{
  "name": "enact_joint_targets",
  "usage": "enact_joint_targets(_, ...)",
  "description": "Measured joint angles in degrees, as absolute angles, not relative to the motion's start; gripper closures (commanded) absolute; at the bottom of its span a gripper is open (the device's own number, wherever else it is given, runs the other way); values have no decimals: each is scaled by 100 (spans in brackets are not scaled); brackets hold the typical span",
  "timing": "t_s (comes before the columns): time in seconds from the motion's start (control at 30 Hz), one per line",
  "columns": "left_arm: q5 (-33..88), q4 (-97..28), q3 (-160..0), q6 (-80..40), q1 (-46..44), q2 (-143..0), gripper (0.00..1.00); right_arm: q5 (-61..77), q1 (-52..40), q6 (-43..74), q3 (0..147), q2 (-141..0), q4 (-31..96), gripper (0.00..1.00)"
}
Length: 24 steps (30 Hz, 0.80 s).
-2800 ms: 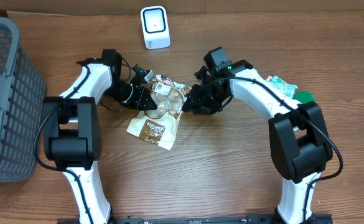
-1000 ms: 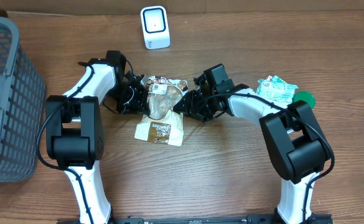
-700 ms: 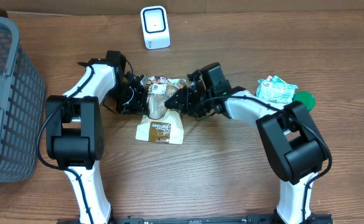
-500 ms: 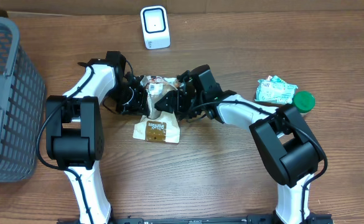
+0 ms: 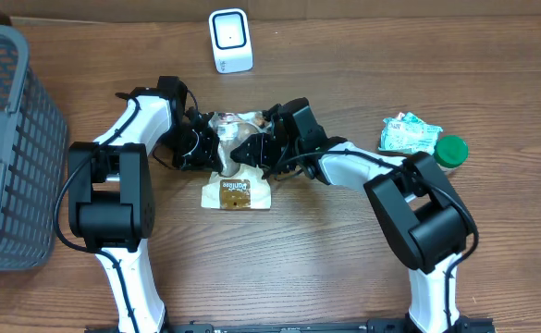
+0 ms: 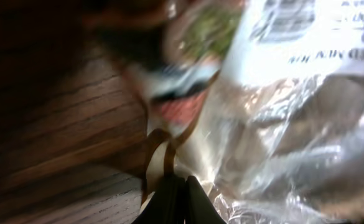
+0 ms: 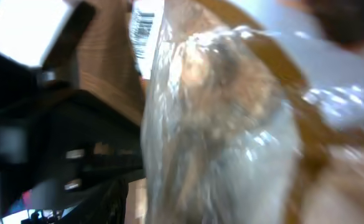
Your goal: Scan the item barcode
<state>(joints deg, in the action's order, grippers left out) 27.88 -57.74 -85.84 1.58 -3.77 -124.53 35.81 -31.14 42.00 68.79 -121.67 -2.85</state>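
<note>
Noting snack bag (image 5: pixel 237 176) on worktop (image 5: pixel 325 259) directly below scanner (image 5: pixel 230 40), upper end between 2 grippers. Found left gripper (image 5: pixel 213 153) below-left of scanner, jaws pressed together on bag's clear film edge. Found right gripper (image 5: pixel 250 150) below-right of scanner against bag's other side; cannot tell from blurred wrist view whether jaws spread or pinching. Spotted barcode (image 7: pixel 143 22) on bag's white label. Logged crumpled packet (image 5: pixel 409 134) and green cap (image 5: pixel 452 150) well right of scanner, grey basket (image 5: pixel 11 139) far left of it.
</note>
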Motion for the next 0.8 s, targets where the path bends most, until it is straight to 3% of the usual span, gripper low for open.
enact_joint_targets(0.13, 2794, -5774, -8584, 156, -377, -12453, 96, 3623, -3111, 4191, 6879, -12322, -405, 62)
enact_joint_targets(0.2, 2799, -5774, -8584, 158, -377, -12453, 96, 3647, -3111, 4176, 6879, -12331, -395, 78)
enact_joint_targets(0.23, 2799, -5774, -8584, 158, -377, -12453, 96, 3669, -3109, 4134, 6877, -12335, -388, 80)
enact_joint_targets(0.63, 2853, -5721, -8562, 158, -377, -12453, 96, 4071, -2810, 4049, 6877, -12335, -54, 82)
enact_joint_targets(0.8, 2803, -6134, -8667, 167, -331, -12464, 96, 4379, -2613, 3809, 6877, -12339, 10, 93)
